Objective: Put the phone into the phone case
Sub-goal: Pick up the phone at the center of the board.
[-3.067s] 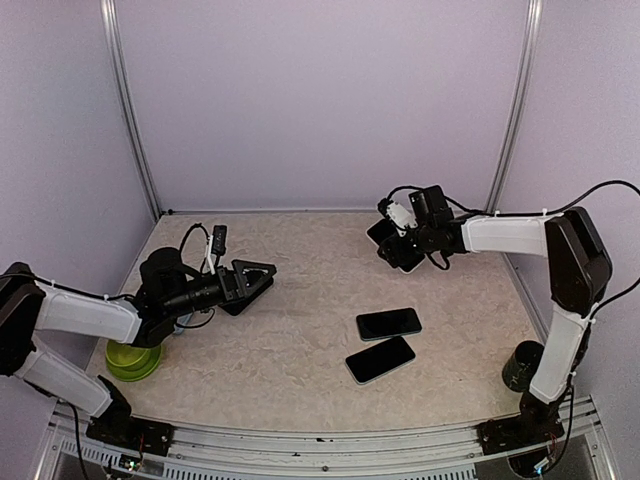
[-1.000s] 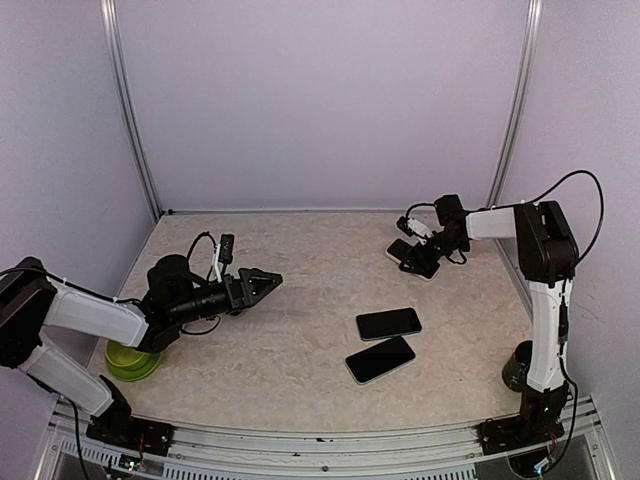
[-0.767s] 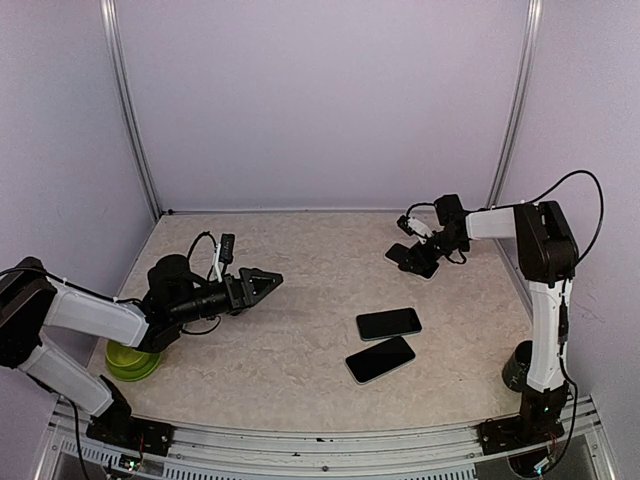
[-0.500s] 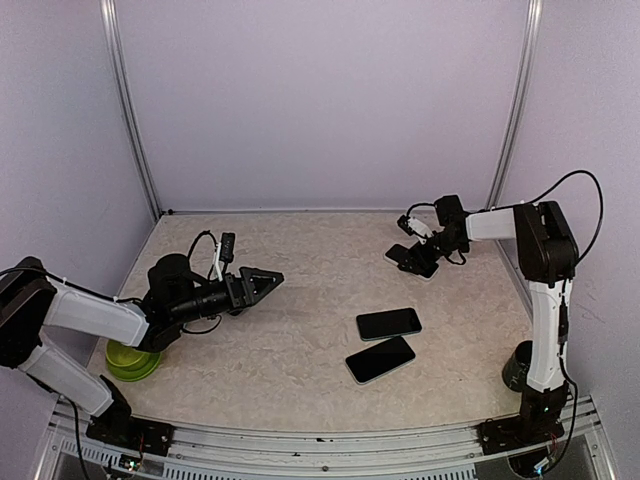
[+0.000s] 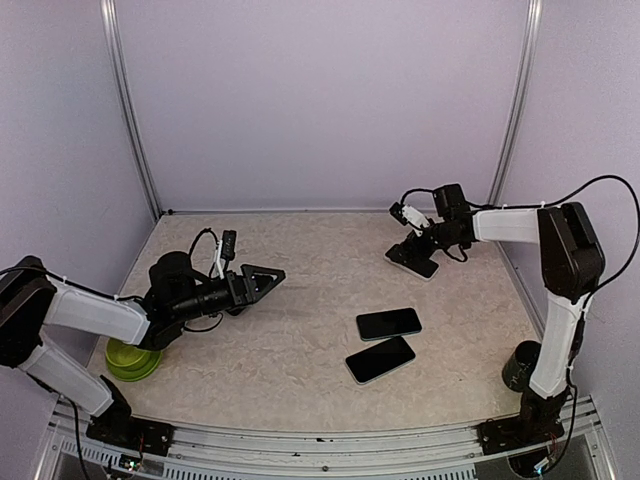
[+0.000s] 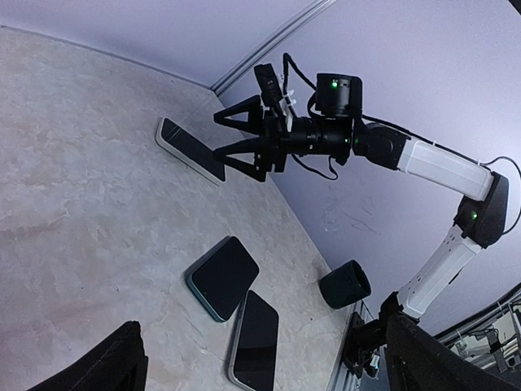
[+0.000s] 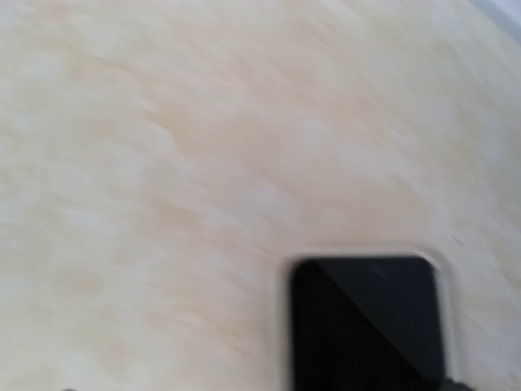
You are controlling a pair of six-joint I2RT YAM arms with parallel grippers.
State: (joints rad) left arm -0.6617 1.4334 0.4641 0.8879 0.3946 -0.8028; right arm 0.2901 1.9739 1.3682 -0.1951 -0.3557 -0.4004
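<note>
A phone (image 5: 412, 260) with a dark screen lies flat at the back right of the table. A pale rim runs round it and looks like the phone case; the right wrist view shows its corner (image 7: 366, 326) close up and blurred. My right gripper (image 5: 416, 238) hovers just above it, jaws spread wide and empty, which the left wrist view (image 6: 226, 137) shows plainly. My left gripper (image 5: 264, 277) hangs open and empty over the table's left half, its fingers (image 6: 114, 366) pointing toward the middle.
Two more dark-screened phones lie side by side mid-table, one with a teal edge (image 5: 388, 323) and one with a silvery edge (image 5: 380, 359). A green bowl (image 5: 130, 358) sits under the left arm. A black cup (image 5: 522, 365) stands by the right arm's base.
My right gripper lowered the phone from the air to the table, let go, opened wide and rose slightly. The left arm has hardly moved.
</note>
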